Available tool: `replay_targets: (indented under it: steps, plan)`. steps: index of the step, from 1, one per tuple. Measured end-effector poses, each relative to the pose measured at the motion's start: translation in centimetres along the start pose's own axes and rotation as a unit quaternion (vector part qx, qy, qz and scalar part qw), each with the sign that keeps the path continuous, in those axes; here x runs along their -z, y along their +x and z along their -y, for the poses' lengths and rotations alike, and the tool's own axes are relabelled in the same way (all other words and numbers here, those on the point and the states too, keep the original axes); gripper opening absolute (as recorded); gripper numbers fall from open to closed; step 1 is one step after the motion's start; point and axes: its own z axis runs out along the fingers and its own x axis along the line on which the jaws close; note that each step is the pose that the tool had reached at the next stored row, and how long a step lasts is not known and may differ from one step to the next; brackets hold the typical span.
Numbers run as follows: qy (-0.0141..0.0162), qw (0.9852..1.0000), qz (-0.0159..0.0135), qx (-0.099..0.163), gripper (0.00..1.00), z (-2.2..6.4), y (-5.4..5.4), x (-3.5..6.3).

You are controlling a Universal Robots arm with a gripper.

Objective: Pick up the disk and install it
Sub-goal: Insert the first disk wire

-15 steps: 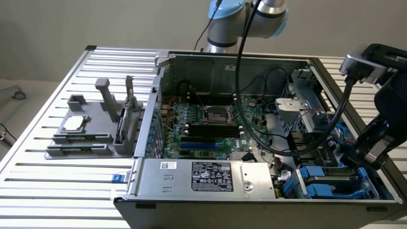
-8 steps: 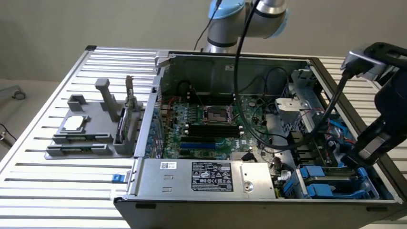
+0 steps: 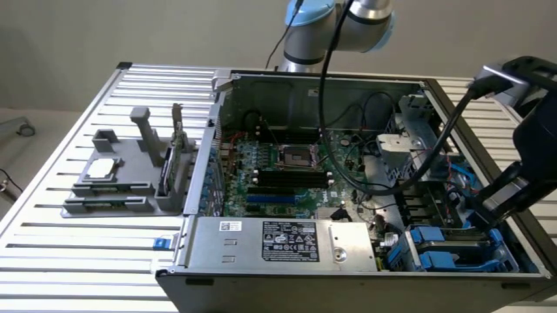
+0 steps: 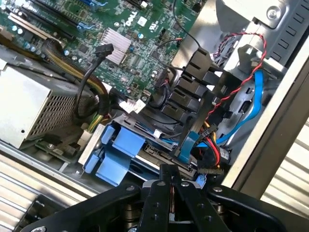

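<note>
— While I hang over the open case [image 3: 331, 77], my fingers [image 4: 169, 175] are pressed flat together, nothing pinched between them.
— And the disk [image 4: 118, 155], where's that?
— Right underneath me! It lies in the drive bay at a corner of the case, on the exterior view's right, blue carrier bracket facing up. I'm close above its edge; whether I'm touching it, I can't tell.
— What's around it?
— Silver power supply box [image 3: 278, 242] sits just beside the bay, with a bundle of black and yellow cables [image 4: 87, 92] curling between the two. On the bay's other side, a blue cable [image 4: 257, 89] and a twisted red-and-black wire [image 4: 240, 81] run along the case wall. Green motherboard [image 3: 278, 163] lies further in.
— Anything outside the case?
— Grey fixture [image 3: 122, 182] on the slatted bench [image 3: 70, 254], at the exterior view's left, well apart from me, a small square silver chip [image 3: 102, 168] resting on it and a couple of cards [image 3: 177, 153] standing upright at its edge, near the case wall, and my arm [image 3: 340, 26] rising behind the case's back wall
</note>
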Motion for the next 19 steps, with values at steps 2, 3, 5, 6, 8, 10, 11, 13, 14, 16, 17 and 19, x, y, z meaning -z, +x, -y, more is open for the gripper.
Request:
replay_targets:
  steps: [2, 3, 5, 6, 8, 10, 11, 13, 14, 16, 17, 19]
  plan:
    - [0.0012, 0.9998, 0.0004, -0.019, 0.11, 0.0, 0.0, 0.0]
    - [0.0018, 0.9996, 0.0006, -0.028, 0.11, 0.0, 0.0, 0.0]
    - [0.0029, 0.999, 0.001, -0.046, 0.11, 0.0, 0.0, 0.0]
    - [0.0035, 0.9985, 0.0012, -0.055, 0.11, 0.0, 0.0, 0.0]
    - [0.0047, 0.9973, 0.0016, -0.073, 0.11, 0.0, 0.0, 0.01]
    - [0.0058, 0.9958, 0.002, -0.091, 0.11, 0.0, 0.0, 0.0]
    - [0.0064, 0.995, 0.0022, -0.1, 0.11, 0.0, 0.0, 0.0]
    - [0.0075, 0.993, 0.0026, -0.118, 0.11, 0.0, 0.0, 0.0]
    - [0.0081, 0.9918, 0.0028, -0.127, 0.11, 0.0, 0.0, 0.0]
    - [0.0092, 0.9894, 0.0032, -0.145, 0.11, 0.0, 0.0, 0.0]
    - [0.0098, 0.988, 0.0034, -0.154, 0.11, 0.0, 0.0, 0.0]
    - [0.0109, 0.9851, 0.0038, -0.172, 0.11, 0.0, 0.0, 0.0]
